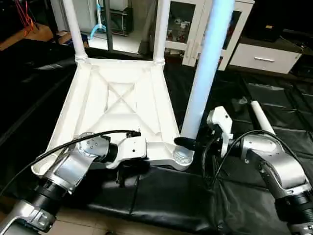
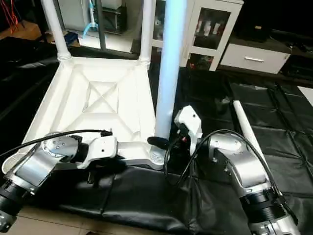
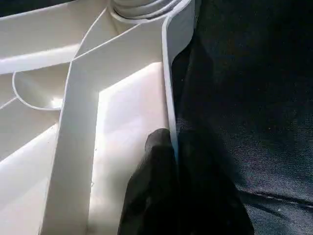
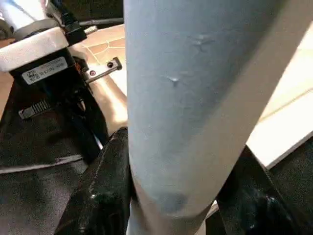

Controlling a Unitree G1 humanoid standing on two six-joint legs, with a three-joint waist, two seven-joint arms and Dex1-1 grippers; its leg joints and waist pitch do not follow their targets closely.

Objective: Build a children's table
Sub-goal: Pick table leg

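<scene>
While the left gripper (image 3: 168,147) pinches the tabletop (image 1: 117,98) rim, the right gripper (image 4: 181,196) clasps the near leg (image 1: 203,73).

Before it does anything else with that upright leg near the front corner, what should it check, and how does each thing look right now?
1. Right gripper clasps the near leg: ok.
2. Left gripper shut on the tabletop rim, steadying it: ok.
3. Near leg stands in its corner socket: ok; fully seated: cannot tell.
4. Two far legs upright in their sockets: ok.
5. Fourth leg lies loose on the black cover, not yet fitted: not ok.
</scene>
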